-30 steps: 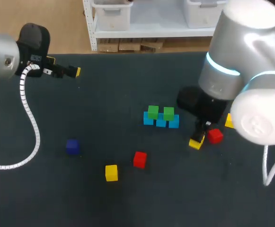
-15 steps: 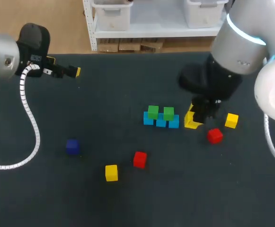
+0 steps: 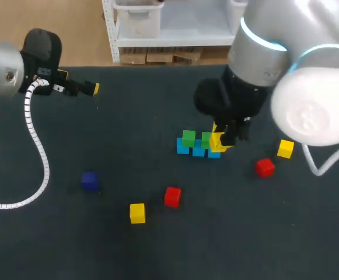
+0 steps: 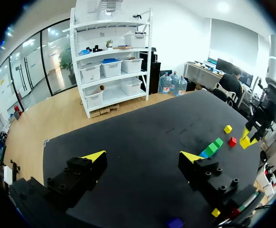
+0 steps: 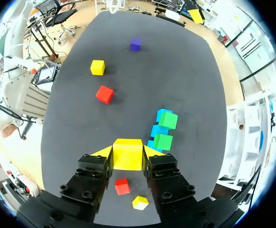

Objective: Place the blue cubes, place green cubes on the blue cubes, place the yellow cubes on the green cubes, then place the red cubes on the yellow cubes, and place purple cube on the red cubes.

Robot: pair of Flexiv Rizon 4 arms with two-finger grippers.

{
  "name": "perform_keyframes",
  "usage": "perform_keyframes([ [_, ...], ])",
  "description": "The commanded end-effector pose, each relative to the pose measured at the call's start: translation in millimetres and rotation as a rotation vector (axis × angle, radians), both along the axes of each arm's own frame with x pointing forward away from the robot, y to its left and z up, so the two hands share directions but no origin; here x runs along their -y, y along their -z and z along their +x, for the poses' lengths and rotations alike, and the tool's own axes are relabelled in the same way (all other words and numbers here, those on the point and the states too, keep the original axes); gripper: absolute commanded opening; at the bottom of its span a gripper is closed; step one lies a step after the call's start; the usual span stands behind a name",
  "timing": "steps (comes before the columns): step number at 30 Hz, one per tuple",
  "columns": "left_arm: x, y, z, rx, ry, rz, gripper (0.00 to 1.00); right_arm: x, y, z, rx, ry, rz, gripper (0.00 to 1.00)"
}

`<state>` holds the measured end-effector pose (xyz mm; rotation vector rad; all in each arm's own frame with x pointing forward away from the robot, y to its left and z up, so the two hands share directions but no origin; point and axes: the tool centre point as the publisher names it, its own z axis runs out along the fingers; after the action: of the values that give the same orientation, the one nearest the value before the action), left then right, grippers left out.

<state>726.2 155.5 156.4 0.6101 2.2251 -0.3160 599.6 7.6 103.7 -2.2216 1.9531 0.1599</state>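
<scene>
Yellow cube held over the half-built stack

The right jaws are closed on a yellow cube (image 5: 128, 154), pinching two opposite flat faces. Just ahead of them, lower down, the green cubes (image 5: 168, 119) sit on the blue cubes (image 5: 156, 130). The cube looks light, rigid and smooth, so a square grip on flat sides should hold, but a nudge could easily shift the little stack. Behind the jaws lie a red cube (image 5: 122, 186) and a second yellow cube (image 5: 140, 203); the purple cube (image 5: 135, 44) is far ahead, with another red cube and a third yellow one between. The left jaws gape wide and empty, well away from the stack
</scene>
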Motion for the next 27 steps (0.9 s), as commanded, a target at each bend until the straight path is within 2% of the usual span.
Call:
perform_keyframes([
  [1, -3, 0.5, 0.7, 0.001, 0.01, -0.007, 1.0, -15, 10, 29.3, -0.046, 0.022, -0.034, 0.0],
  [12, -3, 0.5, 0.7, 0.001, 0.01, -0.007, 1.0, -25, 26, 56.5, -0.082, 0.09, -0.08, 0.0],
  [27, -3, 0.5, 0.7, 0.001, 0.01, -0.007, 1.0, -29, 29, 63.5, -0.092, 0.112, -0.096, 0.0],
])
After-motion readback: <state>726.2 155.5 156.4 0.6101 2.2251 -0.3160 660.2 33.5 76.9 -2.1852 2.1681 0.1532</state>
